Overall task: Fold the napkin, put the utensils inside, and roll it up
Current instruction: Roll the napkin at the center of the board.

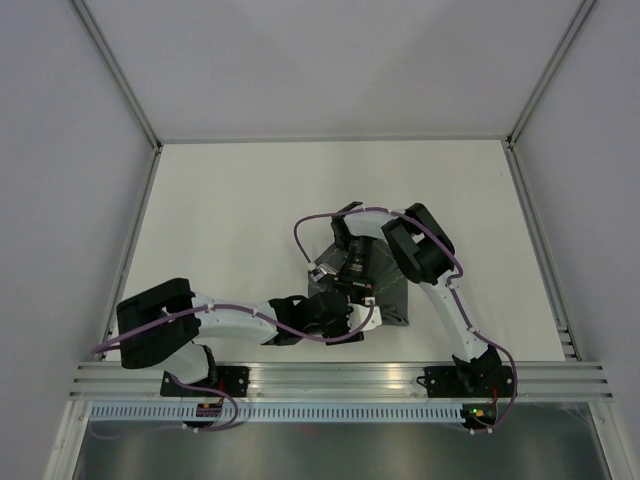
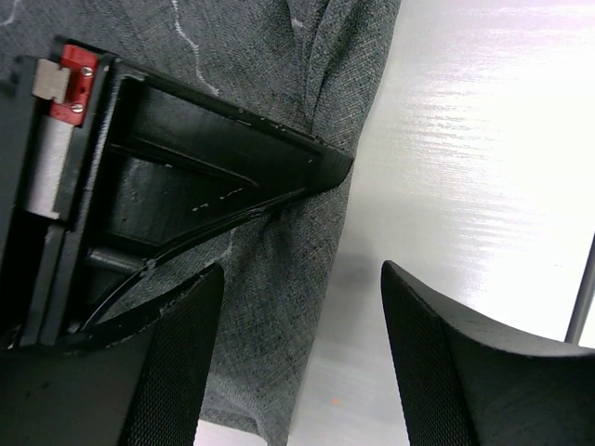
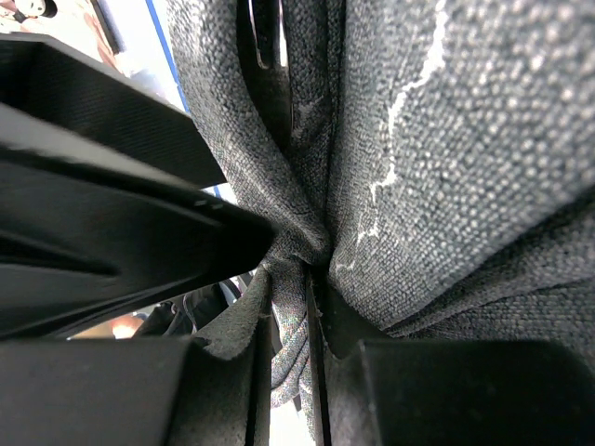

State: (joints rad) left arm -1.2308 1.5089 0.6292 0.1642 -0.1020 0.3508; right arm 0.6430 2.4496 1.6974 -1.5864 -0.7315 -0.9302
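From my seat the napkin [image 1: 390, 295] reads as a mostly flat dark grey square, not a crumpled heap. It lies on the right half of the table, toward the near edge, directly beneath both wrists. Up close the weave is coarse and speckled, and a thin pale stitch line [image 3: 400, 102] wanders across it. Several folds are gathered into one tight crease.

That crease sits in the right gripper [image 3: 302, 265], whose fingers are pinched on the bunched cloth. The left gripper [image 2: 302, 279] hangs with its fingers spread apart and nothing between them. It sits over the napkin's edge, where grey fabric meets bare tabletop.

The table [image 1: 230, 220] is matte white and catches a soft glare in the left wrist view. Plain pale walls [image 1: 330, 60] box it in on three sides. A ribbed aluminium rail [image 1: 330, 380] runs along the near edge and carries both arm bases. Purple cables [image 1: 300, 235] loop along the arms.
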